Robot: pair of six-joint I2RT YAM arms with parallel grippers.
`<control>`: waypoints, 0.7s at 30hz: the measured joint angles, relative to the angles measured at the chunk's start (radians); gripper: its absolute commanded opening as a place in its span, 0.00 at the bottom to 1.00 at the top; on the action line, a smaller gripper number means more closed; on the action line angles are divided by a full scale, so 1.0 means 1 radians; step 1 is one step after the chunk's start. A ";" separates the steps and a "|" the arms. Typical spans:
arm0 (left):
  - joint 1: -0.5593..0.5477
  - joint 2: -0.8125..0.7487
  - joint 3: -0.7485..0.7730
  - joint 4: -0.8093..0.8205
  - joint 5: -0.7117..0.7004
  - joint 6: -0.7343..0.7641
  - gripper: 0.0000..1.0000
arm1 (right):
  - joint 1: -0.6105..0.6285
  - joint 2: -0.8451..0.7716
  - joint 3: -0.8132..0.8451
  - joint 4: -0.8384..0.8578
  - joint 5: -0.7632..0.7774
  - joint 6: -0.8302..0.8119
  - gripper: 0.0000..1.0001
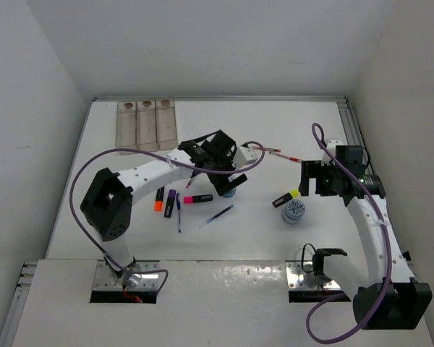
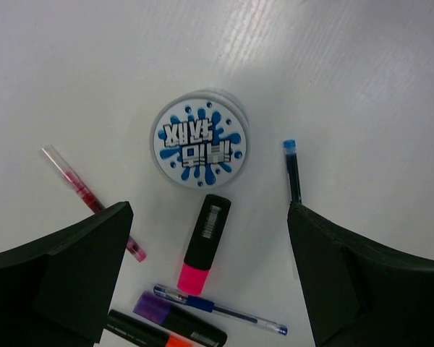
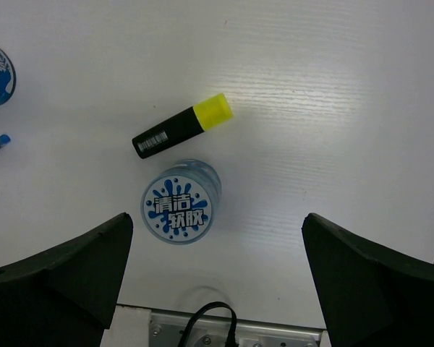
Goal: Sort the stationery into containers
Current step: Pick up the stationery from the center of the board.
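Both arms hover with nothing picked yet.
Your left gripper (image 2: 208,211) hangs with its jaws wide apart, seemingly ready to straddle the pink highlighter (image 2: 202,242) below it, with a patterned disc (image 2: 199,147) just past that. Your right gripper (image 3: 215,220) is just as wide, over a second disc (image 3: 178,204) near the yellow highlighter (image 3: 182,125). The tray (image 1: 146,121) sits well apart, far left.

- On top of the blue-and-white disc (image 3: 178,210) in the right wrist view, we read four white Chinese characters in two rows on a blue splash: 清洁 over 软胶.
- The second disc (image 2: 199,144), in the left wrist view, has similar white lettering on a blue splash. It is upside down, and we cannot read it with certainty.
- The yellow-capped highlighter (image 3: 181,126) and the pink-capped highlighter (image 2: 205,242) each carry a white label print too small to read.
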 measured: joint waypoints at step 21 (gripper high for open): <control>-0.001 0.200 0.138 -0.003 0.022 -0.015 0.96 | -0.037 0.024 -0.043 0.000 -0.035 -0.027 0.99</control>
